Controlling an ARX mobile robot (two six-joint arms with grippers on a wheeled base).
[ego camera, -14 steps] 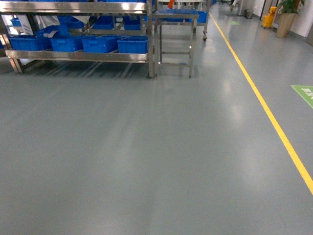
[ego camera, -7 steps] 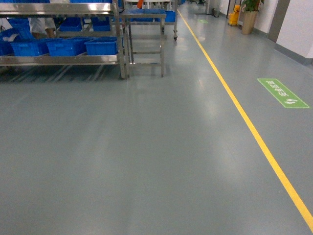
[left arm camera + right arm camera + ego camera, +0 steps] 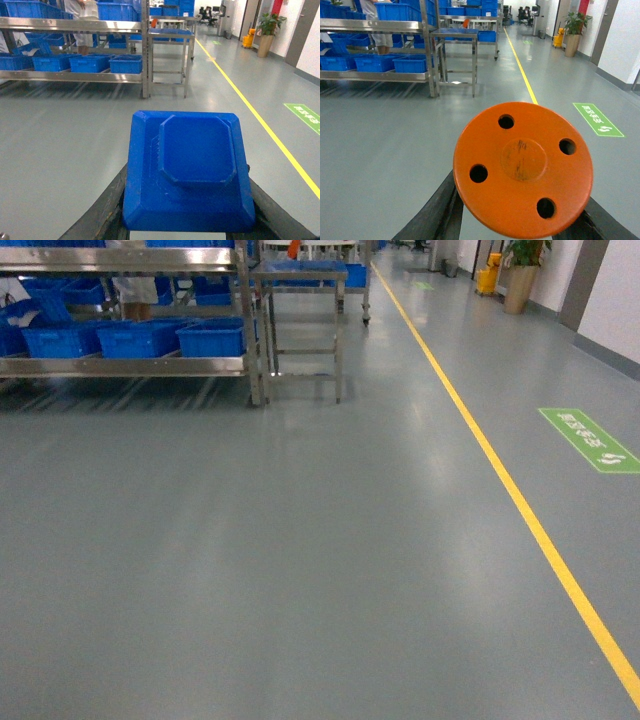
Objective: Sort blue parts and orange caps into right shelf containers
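In the left wrist view my left gripper (image 3: 187, 222) is shut on a blue part (image 3: 190, 167), a chunky square block with a raised octagonal top; a dark finger (image 3: 100, 215) shows on each side of it. In the right wrist view my right gripper (image 3: 520, 222) is shut on an orange cap (image 3: 522, 162), a round disc with several holes. Blue crates (image 3: 210, 338) sit on a steel shelf (image 3: 130, 367) far ahead on the left; the crates (image 3: 125, 63) also show in the left wrist view. Neither gripper shows in the head view.
A small steel table (image 3: 300, 275) stands right of the shelf. A yellow line (image 3: 500, 475) runs along the grey floor, with a green floor sign (image 3: 590, 440) beyond it. A person (image 3: 82, 10) stands behind the shelf. A potted plant (image 3: 522, 270) is far back.
The head view has swung to the right, then drawn slightly nearer the shelf. The shelf slid toward the left edge and the green floor sign came fully into view.
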